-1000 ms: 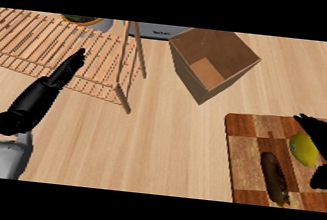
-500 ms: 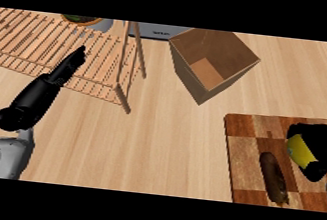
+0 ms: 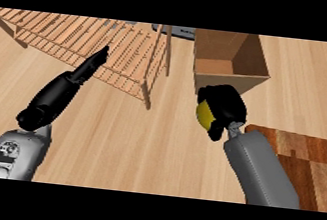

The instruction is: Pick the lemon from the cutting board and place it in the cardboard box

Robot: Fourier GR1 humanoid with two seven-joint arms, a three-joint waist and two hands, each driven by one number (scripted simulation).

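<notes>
My right hand (image 3: 224, 107) is curled round the yellow lemon (image 3: 204, 115), holding it above the counter just in front of the open cardboard box (image 3: 229, 58). Only the lemon's left side shows between the fingers. The wooden cutting board (image 3: 309, 162) lies at the lower right, partly hidden by my right forearm. My left hand (image 3: 68, 89) rests open at the left, fingers straight and pointing up toward the slatted rack.
A wooden slatted rack (image 3: 85, 41) covers the upper left, with thin upright posts near the box. A grey object (image 3: 176, 31) sits at the counter's far edge behind the box. Bare wooden counter lies between my two arms.
My right hand closed on the lemon on the cutting board and has carried it up and left to the box's front. The view has shifted left. The left hand stayed resting.
</notes>
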